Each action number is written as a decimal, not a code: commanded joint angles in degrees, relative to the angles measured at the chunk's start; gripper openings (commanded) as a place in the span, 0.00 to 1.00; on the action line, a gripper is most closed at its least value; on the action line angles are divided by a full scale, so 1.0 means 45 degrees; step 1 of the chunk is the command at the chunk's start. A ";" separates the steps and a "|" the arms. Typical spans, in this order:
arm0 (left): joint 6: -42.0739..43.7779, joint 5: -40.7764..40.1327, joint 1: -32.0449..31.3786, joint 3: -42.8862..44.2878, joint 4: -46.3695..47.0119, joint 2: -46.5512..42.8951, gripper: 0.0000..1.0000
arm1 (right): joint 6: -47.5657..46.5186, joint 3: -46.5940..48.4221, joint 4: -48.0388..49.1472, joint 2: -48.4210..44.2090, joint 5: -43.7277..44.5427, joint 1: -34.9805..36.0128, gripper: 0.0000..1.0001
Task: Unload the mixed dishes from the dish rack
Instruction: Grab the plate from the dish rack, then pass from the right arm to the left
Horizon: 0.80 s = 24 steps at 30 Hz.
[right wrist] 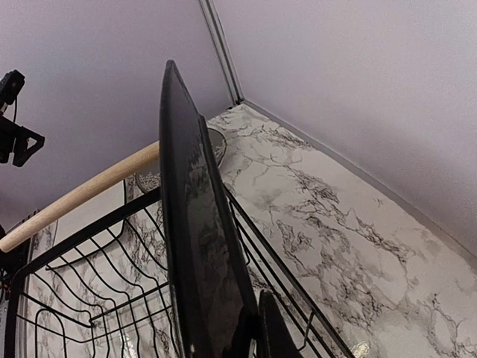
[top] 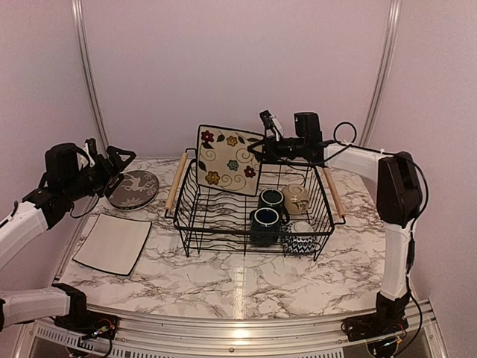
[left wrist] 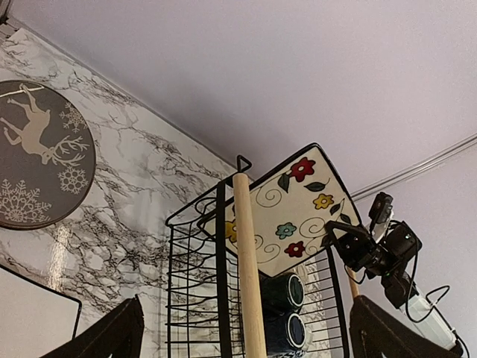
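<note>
Two round-and-square ceramic plates [top: 133, 189] lie out at the black wire dish rack's [top: 223, 226] 9 o'clock, the right gripper [top: 262, 149] clamps a cream floral square plate [top: 227, 158] at its 11 o'clock, the left gripper [top: 113, 160] gapes empty, and dark blue mugs [top: 265, 222] and patterned bowls [top: 299, 243] wait inside.

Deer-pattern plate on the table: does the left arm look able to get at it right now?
Probably yes. The left gripper hangs open close by the deer-pattern plate, which lies flat, uncovered, apart from the dish rack.

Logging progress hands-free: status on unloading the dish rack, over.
Right fingers shut on square floral plate, up above far rim of dish rack. Left fingers open, empty, by deer plate. Two mugs, beige bowl, chevron bowl still racked. Nothing blocking.
</note>
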 commanded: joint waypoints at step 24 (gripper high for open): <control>-0.2440 0.2074 -0.2289 0.1175 0.4761 0.2990 0.96 | 1.6325 -0.4146 1.4134 -0.2915 -0.0471 -0.1117 0.00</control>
